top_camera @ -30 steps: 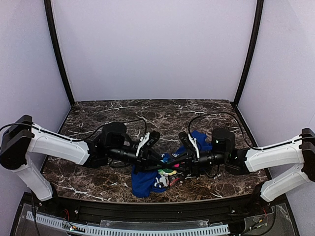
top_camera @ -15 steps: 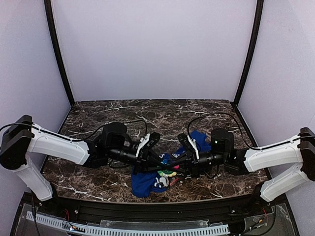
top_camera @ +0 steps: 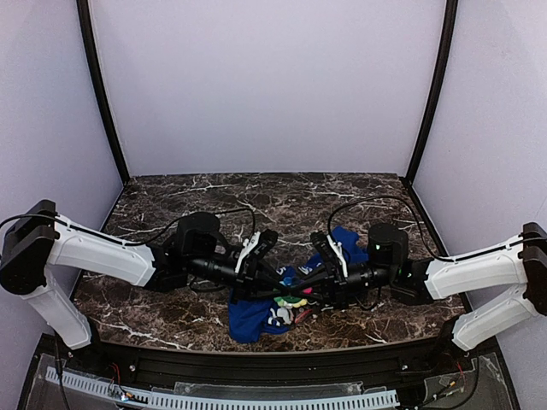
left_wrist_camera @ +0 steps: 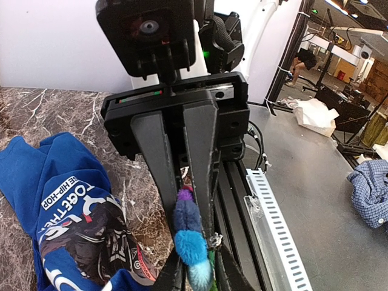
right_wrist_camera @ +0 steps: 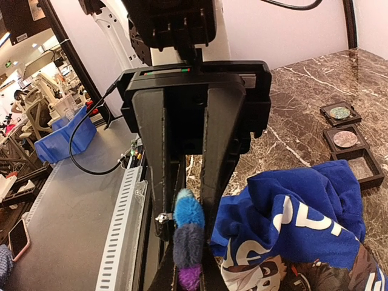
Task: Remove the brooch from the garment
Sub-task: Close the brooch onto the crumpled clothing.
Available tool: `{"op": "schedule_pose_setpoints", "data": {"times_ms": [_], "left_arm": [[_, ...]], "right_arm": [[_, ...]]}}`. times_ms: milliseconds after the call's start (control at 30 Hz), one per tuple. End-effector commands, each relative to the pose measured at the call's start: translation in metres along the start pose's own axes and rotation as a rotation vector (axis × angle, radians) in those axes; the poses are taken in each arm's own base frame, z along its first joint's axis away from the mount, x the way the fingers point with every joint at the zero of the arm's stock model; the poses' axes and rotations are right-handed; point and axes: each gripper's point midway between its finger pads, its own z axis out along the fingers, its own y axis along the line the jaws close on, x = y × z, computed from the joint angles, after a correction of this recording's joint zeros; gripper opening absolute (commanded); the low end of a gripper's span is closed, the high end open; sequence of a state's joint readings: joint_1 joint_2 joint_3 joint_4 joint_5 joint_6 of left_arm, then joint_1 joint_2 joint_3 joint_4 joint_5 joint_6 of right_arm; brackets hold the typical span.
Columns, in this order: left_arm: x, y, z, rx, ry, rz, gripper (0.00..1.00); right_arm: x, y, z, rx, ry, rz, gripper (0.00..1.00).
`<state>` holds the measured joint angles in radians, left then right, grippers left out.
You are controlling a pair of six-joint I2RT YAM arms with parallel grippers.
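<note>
The brooch (top_camera: 295,301) is a small fuzzy strip of coloured tufts, held between both grippers above the blue printed garment (top_camera: 250,318). In the left wrist view the brooch (left_wrist_camera: 189,227) shows purple, dark blue, blue and green, with a small metal clasp at its side. My left gripper (left_wrist_camera: 200,270) is shut on its lower end. The right gripper's fingers (left_wrist_camera: 203,157) face me and pinch its upper end. In the right wrist view my right gripper (right_wrist_camera: 187,270) is shut on the brooch (right_wrist_camera: 189,227). The garment (right_wrist_camera: 303,224) lies just to the right. I cannot tell if the brooch still touches the cloth.
Three small dark square trays (right_wrist_camera: 347,139) lie in a row on the marble table (top_camera: 171,201) beyond the garment. The table's front edge with a black rail and a white slotted strip (left_wrist_camera: 273,224) runs right beside the grippers.
</note>
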<state>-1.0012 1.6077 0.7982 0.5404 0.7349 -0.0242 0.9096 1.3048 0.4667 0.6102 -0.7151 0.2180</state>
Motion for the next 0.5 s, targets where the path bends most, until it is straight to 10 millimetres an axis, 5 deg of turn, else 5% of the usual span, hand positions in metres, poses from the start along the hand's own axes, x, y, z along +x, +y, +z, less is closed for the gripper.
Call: {"op": "schedule_pose_setpoints", "data": {"times_ms": [0,467], "left_arm": [[-0.0368,-0.0213,0.0013,0.057,-0.092,0.099,0.18],[-0.0374,-0.0221,0.0013,0.064,-0.092,0.093,0.18]], "right_arm": [[-0.021,0.0085,-0.0021,-0.019,-0.077,-0.075,0.0],[-0.0193,0.0098,-0.002,-0.028,-0.072,-0.072,0.0]]}}
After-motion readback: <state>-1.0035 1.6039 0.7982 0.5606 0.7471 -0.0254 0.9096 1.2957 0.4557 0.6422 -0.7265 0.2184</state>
